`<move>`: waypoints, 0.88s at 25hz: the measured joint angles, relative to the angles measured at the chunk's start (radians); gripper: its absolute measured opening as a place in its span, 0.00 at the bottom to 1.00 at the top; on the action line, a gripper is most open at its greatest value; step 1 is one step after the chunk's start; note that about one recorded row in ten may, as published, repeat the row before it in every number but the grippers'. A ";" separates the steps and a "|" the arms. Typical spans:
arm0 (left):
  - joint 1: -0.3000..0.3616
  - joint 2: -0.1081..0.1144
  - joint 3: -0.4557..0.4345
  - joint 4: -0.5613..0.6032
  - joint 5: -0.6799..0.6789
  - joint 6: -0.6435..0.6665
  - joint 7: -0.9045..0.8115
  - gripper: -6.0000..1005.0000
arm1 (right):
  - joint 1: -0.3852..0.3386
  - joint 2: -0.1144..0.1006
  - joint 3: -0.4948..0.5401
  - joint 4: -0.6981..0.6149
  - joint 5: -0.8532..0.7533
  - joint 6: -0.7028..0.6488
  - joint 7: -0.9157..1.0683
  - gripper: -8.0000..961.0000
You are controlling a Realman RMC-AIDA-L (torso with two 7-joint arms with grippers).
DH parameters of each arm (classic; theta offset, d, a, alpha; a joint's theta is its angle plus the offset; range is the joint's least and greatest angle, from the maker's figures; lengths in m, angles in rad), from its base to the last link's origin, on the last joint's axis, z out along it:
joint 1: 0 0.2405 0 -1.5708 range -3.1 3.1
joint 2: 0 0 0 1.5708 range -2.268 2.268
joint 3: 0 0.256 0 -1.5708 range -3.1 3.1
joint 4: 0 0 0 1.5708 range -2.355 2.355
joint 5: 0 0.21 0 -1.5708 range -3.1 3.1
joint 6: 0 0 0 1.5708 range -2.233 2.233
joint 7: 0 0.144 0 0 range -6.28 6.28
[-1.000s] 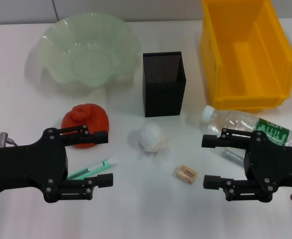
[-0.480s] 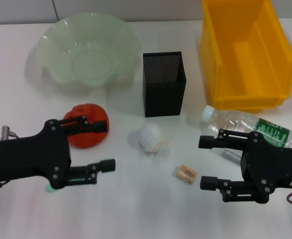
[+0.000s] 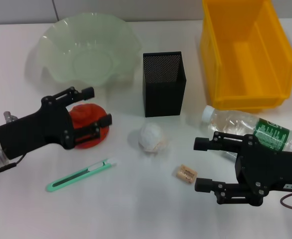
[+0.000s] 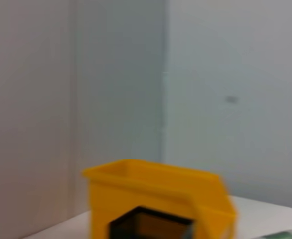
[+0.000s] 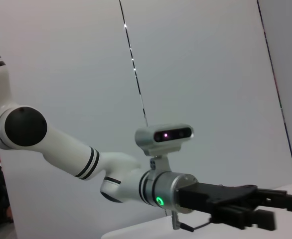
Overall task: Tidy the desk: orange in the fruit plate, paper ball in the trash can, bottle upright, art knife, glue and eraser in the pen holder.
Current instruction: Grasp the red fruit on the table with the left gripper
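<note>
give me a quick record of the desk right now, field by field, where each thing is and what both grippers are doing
left gripper: open, fingers in the air above the orange
right gripper: open, above the desk near the eraser
fruit plate: far left, nothing in it
pen holder: centre, upright
trash can: yellow bin, far right
paper ball: on the desk in front of the pen holder
bottle: lying on its side by the bin
art knife: green, flat on the desk, near left
</note>
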 joint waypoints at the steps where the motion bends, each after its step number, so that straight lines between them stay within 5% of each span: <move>1: -0.001 0.000 0.000 -0.010 -0.013 -0.018 0.003 0.78 | 0.000 0.000 0.000 0.002 0.000 0.000 -0.002 0.79; 22: -0.007 -0.001 0.010 -0.114 -0.039 -0.262 0.073 0.78 | 0.009 0.003 0.000 0.017 0.002 0.001 -0.002 0.79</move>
